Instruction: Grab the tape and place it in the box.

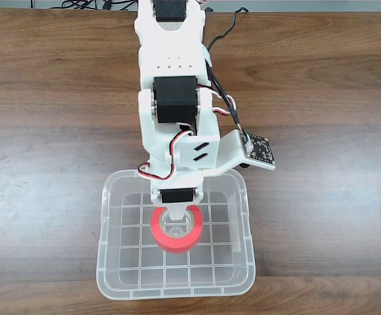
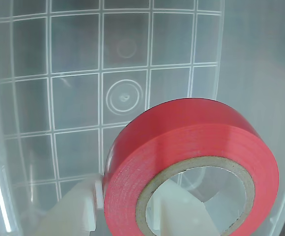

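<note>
The red tape (image 1: 176,237) is a small roll with a grey-beige core, and it sits inside the outline of the clear box (image 1: 105,262). My gripper (image 1: 176,216) reaches down into the box from the top of the fixed view and is shut on the tape. In the wrist view the tape (image 2: 191,142) fills the lower right. One white finger (image 2: 76,211) presses its outer left side and the other shows through the core. The box floor's grid (image 2: 73,98) lies behind it. Whether the roll touches the floor I cannot tell.
The box stands near the front edge of a brown wooden table (image 1: 46,131). A small camera board (image 1: 259,149) sticks out to the right of the arm. Black cables (image 1: 226,33) trail at the back edge.
</note>
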